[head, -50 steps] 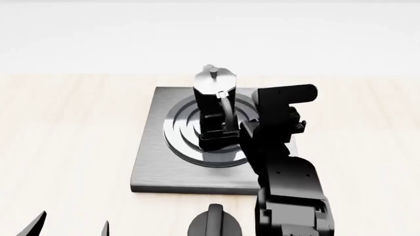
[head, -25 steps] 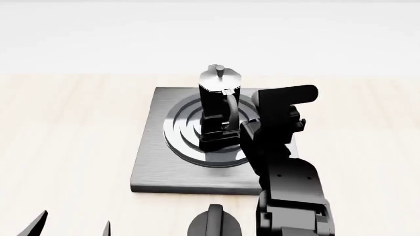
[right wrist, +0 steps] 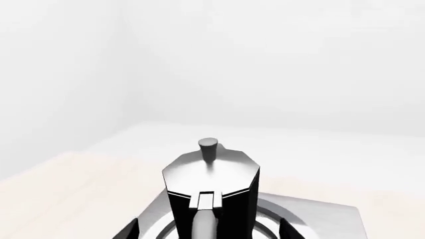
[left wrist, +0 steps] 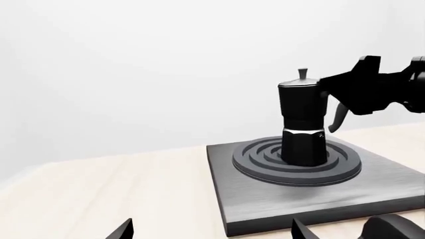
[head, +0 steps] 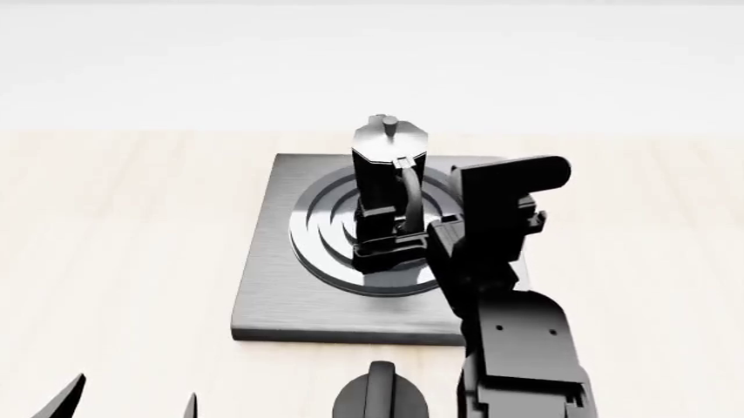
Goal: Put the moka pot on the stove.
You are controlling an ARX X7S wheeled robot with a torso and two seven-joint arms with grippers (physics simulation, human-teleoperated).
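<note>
Head view: pale wooden tabletop [head: 128, 261] fills most of the frame, white wall behind. On it, the stove [head: 273, 300], a flat square grey plate with raised concentric rings [head: 320, 239] in the middle. Right arm [head: 511, 340], black, reaches in from the lower right over the stove's right part. Moka pot [head: 384, 187] stands upright on the rings, base inside them, silvery lid and knob on top, curved handle facing the right arm. Left wrist view confirms: moka pot [left wrist: 302, 124] sits level on the rings of the stove [left wrist: 265, 204], narrow waist visible, and the right gripper [left wrist: 332, 102] is at the handle just under the lid; whether its fingers press the handle or stand just off it cannot be told, as black lies on black. Right wrist view: moka pot [right wrist: 211, 191] close and centred, handle running straight toward the camera, two dark fingertips [right wrist: 129, 231] at the frame's lower edge set well apart on either side of the pot. Left gripper [head: 122, 399]: only two dark finger points at the head view's lower left, clear of everything, with a gap between them and holding nothing. Short black round knob [head: 378, 396] with a ridge lies on the table just in front of the stove.
</note>
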